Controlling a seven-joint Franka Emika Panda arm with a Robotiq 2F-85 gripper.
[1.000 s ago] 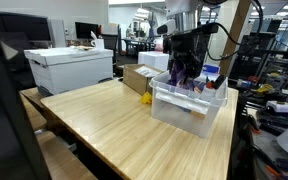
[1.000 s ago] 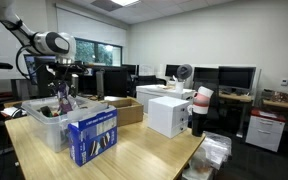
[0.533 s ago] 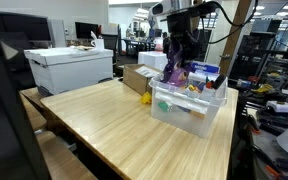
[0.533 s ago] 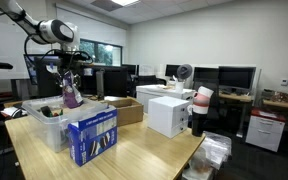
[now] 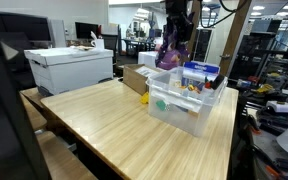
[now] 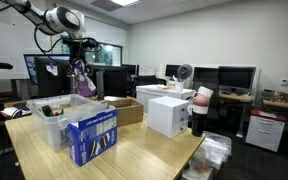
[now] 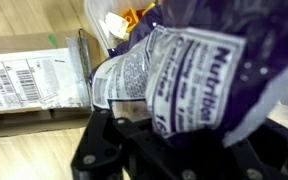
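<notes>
Room: open office, wooden counter (image 5: 99, 125) across the lower frame in both exterior views.
Jaws: pinching purple bag (image 5: 168, 55), top centre of frame.
Bag: hangs in the air, over the edge of clear bin (image 5: 189, 110); printed label (image 7: 199, 70) fills the wrist view.
Nearby: blue box (image 5: 200, 74) just beside bin; cardboard box (image 5: 136, 78) left of bin; white box (image 5: 69, 66) upper left.

The purple bag (image 7: 199, 70) is glossy, crinkled plastic film. The bin (image 5: 179, 113) is clear plastic; the table (image 5: 104, 120) smooth pale wood.
</notes>
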